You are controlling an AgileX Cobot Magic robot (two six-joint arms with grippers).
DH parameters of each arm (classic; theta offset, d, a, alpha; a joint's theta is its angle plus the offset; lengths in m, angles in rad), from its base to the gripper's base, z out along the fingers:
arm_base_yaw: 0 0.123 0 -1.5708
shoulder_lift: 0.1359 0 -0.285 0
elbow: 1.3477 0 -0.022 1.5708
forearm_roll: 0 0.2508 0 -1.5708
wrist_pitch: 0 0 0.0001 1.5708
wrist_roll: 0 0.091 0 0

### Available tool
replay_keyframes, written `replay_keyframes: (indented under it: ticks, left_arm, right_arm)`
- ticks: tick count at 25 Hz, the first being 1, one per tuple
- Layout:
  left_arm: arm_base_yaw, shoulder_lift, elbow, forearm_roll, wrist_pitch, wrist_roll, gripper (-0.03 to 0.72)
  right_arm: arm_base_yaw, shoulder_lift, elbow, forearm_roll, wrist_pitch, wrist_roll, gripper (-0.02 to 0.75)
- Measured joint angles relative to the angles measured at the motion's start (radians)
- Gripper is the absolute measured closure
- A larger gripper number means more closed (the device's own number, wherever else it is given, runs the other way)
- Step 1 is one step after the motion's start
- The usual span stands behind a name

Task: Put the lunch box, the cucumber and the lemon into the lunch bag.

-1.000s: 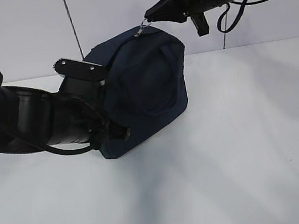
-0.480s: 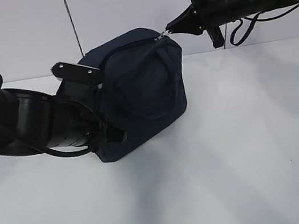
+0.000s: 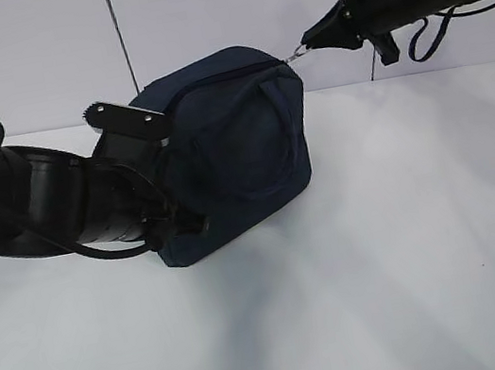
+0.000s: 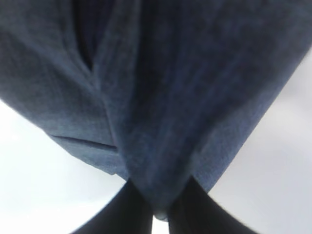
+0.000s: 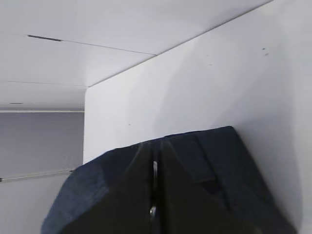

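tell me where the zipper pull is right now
In the exterior view the zipper pull sits at the lunch bag's upper right corner, pinched by the right gripper, right of centre above the table.

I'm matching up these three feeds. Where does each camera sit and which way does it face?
Exterior: from the front, slanting down at the lunch bag on the table; both arms show.
Left wrist: tight against the bag's fabric; the left gripper pinches it.
Right wrist: looks out past the right gripper, shut on the zipper pull.
All share the bag.

Navy lunch bag (image 3: 232,149), blk arms, white table (image 3: 391,294).
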Motion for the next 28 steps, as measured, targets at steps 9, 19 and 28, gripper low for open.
replay_keyframes:
  ticks: [9, 19, 28]
  left_arm:
    - [0.0, 0.0, 0.0, 0.0, -0.004, 0.0, 0.674]
    - [0.0, 0.0, 0.004, -0.002, 0.005, 0.0, 0.675]
    - [0.0, 0.0, 0.004, -0.004, 0.005, 0.0, 0.675]
  right_arm:
    - [-0.008, 0.087, -0.008, -0.038, 0.012, -0.014, 0.717]
    - [0.016, 0.144, -0.016, -0.036, 0.021, -0.082, 0.717]
    - [0.024, 0.157, -0.062, -0.049, 0.07, -0.165, 0.717]
